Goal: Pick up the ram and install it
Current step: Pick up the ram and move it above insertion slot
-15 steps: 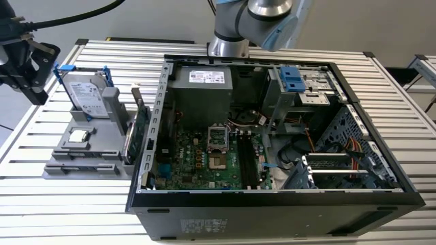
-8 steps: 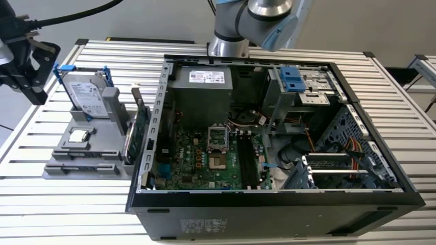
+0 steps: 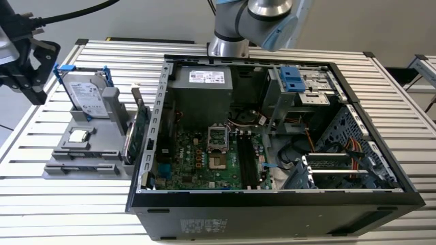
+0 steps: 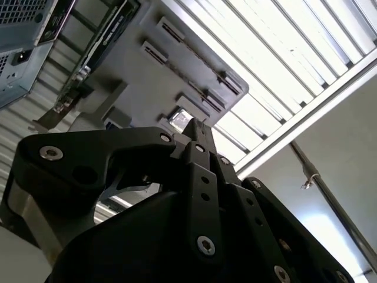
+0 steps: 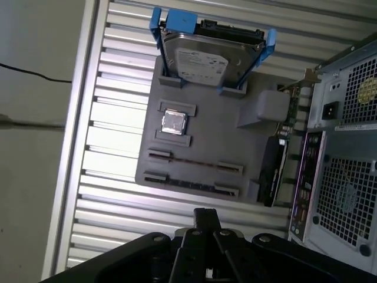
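On the gray tray [image 5: 224,138] beside the computer case [image 3: 272,196], the ram [image 5: 194,163] stands on its thin edge. It is tucked between two little holders. In the first wrist view it looks like a long, skinny line. A second line just like it sits in the next pair of holders, just beside it.

On the same tray, near the ram, lies a small shiny square chip [image 5: 174,122]. Past the chip, a silver hard drive [image 5: 206,56] leans in its blue frame. A green card [image 3: 140,127] stands along the side of the tray that is closest to the case.

The gripper [image 5: 206,213] is up in the air, well apart from the ram. Its two fingers are pressed together and nothing is between them. In the exterior view it hangs at the exterior view's left, over the table [image 3: 68,214], on the near side of the hard drive.

Inside the open case, the long black slots [image 3: 245,163] on the green board look bare, as far as I can see. No stick seems to be standing in them.

So I think the job has hardly begun. The ram is not picked up yet, and it is not put into the case yet. Both parts are left to do.
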Controlling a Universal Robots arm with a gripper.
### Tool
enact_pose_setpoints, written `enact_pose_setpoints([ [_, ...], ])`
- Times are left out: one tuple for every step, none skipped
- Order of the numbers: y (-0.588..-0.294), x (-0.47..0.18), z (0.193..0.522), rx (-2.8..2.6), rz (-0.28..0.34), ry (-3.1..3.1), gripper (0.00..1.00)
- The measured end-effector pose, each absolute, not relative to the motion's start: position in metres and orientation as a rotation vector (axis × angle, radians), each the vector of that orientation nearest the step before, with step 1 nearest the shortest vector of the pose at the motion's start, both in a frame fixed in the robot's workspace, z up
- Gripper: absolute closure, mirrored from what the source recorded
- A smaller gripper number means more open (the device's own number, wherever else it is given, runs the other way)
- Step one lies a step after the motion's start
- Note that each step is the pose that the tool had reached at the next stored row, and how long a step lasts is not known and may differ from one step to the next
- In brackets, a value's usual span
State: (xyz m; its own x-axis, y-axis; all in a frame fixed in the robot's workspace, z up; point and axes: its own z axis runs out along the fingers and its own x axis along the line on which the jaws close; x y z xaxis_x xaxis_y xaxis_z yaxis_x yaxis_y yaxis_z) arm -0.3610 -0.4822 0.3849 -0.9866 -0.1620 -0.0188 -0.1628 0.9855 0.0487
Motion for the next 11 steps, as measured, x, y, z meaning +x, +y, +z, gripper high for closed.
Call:
enact_pose_setpoints([
  [-0.4822,-0.3610,0.3849,-0.268,0.078,3.115,1.00],
  [-0.4822,-0.3610,0.3849,-0.281,0.078,3.114,1.00],
  [-0.4822,-0.3610,0.3849,-0.296,0.078,3.113,1.00],
  [-0.4822,-0.3610,0.3849,-0.310,0.078,3.111,1.00],
  [-0.4822,-0.3610,0.3849,-0.326,0.078,3.110,1.00],
  [-0.4822,-0.3610,0.3849,-0.340,0.078,3.109,1.00],
  [-0.4822,-0.3610,0.3849,-0.355,0.078,3.107,1.00],
  [-0.4822,-0.3610,0.3849,-0.369,0.078,3.106,1.00],
  [-0.4822,-0.3610,0.3849,-0.384,0.078,3.104,1.00],
  [-0.4822,-0.3610,0.3849,-0.399,0.078,3.103,1.00],
  [-0.4822,-0.3610,0.3849,-0.414,0.078,3.101,1.00],
])
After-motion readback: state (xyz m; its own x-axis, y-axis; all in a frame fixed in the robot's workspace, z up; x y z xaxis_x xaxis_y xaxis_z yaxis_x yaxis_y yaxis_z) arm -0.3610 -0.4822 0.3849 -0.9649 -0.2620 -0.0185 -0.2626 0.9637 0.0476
